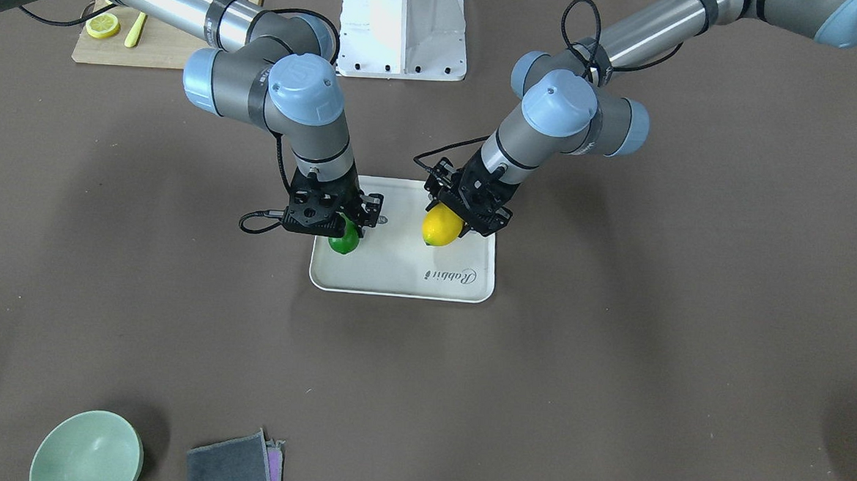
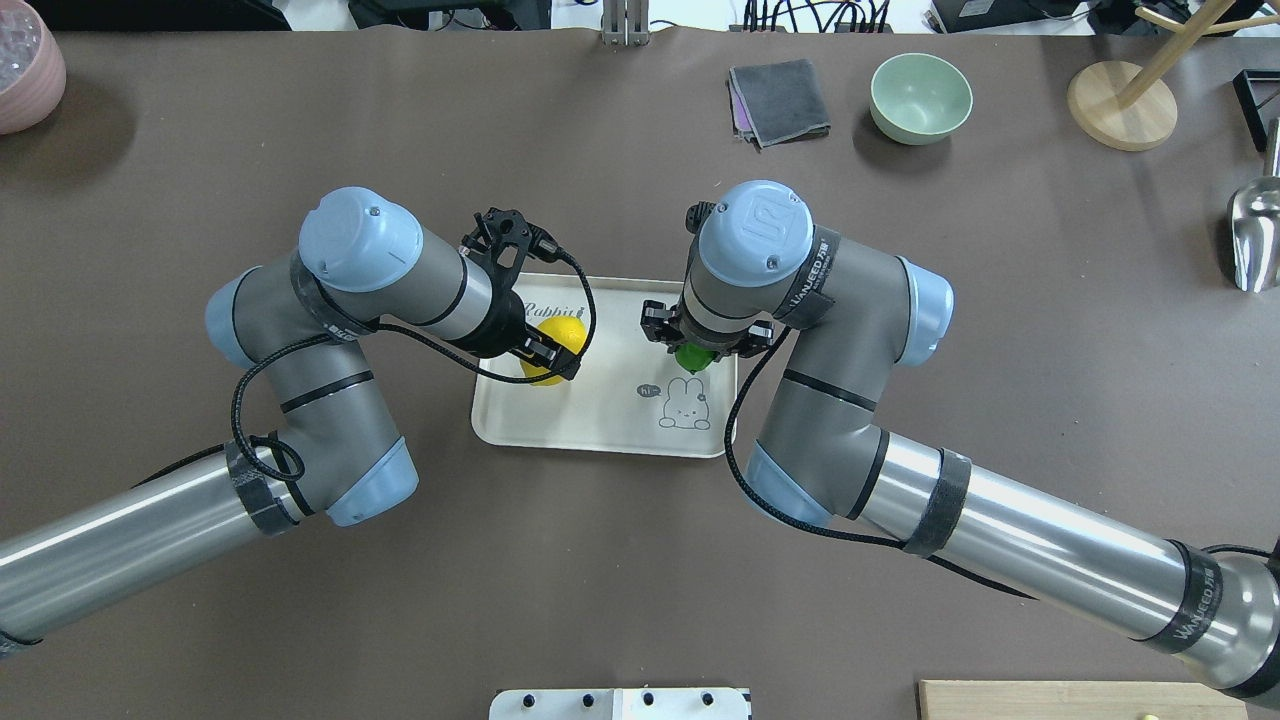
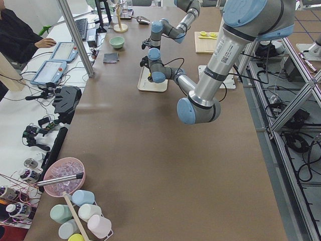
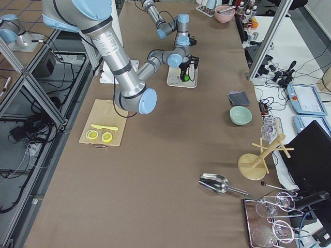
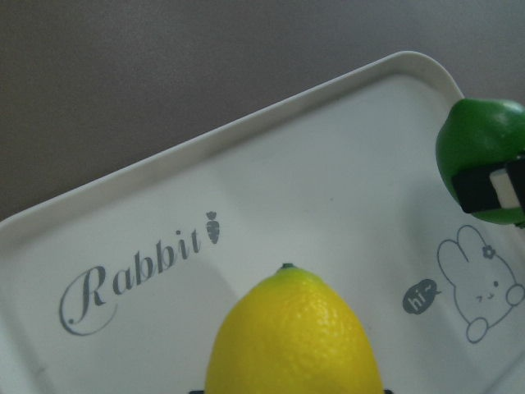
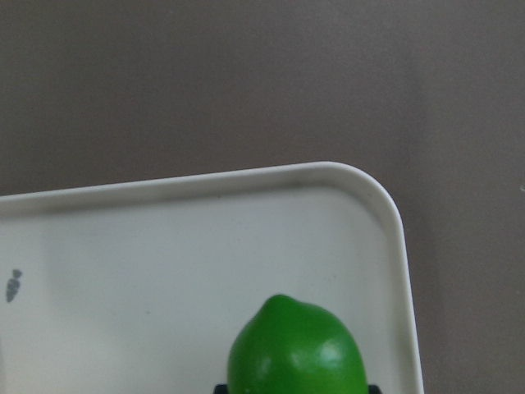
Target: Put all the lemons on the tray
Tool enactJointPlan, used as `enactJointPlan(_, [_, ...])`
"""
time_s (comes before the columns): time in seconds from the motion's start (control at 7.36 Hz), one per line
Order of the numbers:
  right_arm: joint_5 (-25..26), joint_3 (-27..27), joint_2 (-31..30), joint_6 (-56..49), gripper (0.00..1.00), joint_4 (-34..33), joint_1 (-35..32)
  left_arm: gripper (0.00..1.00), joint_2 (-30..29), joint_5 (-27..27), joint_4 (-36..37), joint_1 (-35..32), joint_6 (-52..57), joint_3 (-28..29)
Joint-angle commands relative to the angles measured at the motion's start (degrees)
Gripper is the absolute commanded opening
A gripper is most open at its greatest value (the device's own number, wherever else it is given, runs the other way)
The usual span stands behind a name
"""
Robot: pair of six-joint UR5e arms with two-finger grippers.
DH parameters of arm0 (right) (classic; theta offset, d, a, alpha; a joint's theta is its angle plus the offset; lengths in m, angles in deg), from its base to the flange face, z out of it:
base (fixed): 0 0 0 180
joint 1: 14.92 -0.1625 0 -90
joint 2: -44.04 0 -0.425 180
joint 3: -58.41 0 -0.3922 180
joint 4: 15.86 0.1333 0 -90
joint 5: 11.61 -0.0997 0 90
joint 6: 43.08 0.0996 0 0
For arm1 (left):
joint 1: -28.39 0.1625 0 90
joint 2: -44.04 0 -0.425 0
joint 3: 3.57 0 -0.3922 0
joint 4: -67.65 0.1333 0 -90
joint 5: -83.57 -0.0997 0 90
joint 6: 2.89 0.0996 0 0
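Observation:
The cream-white tray [image 1: 405, 272] [image 2: 600, 415] lies at the table's middle. My left gripper [image 1: 450, 223] [image 2: 548, 352] is shut on the yellow lemon [image 1: 440, 226] [image 2: 558, 338] [image 5: 291, 336] low over the tray's "Rabbit" end. My right gripper [image 1: 345, 230] [image 2: 693, 350] is shut on the green lemon [image 1: 344, 243] [image 2: 692, 357] [image 6: 297, 349] low over the tray's rabbit-drawing end. The left wrist view shows a black right finger pad [image 5: 492, 189] pressed on the green lemon [image 5: 480, 139]. I cannot tell whether either lemon touches the tray.
A bamboo cutting board [image 1: 167, 47] with lemon slices [image 1: 103, 25] lies near the robot base [image 1: 403, 26]. A green bowl [image 2: 920, 97] and a grey cloth [image 2: 780, 100] lie at the far edge. A metal scoop [image 2: 1255, 235] and a wooden stand [image 2: 1120, 105] are far right.

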Motion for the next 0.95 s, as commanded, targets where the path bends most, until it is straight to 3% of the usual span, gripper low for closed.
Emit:
enactJointPlan(0.0, [0.1,1.1,0.7,0.6,1.0,1.7,0.7,0.98,0.1,-1.2,-0.1,0.0,0.5,-0.8])
enactJointPlan(0.27, [-1.0,-4.6,0.2,0.6,1.0,0.3,-3.1,0.98,1.3,-1.0,0.0,-1.1,0.9,-2.9])
enactJointPlan(0.54, [-10.8,-14.8,-2.6,-0.9,1.0,-8.6,-12.9,0.98,2.1,0.0,0.2,-6.4,6.2,-3.7])
enactJointPlan(0.82, [-10.6,-29.8,-19.3,-14.1,1.0,-8.4,-19.3,0.98,4.2,-2.4,0.6,-10.8,9.8,-4.9])
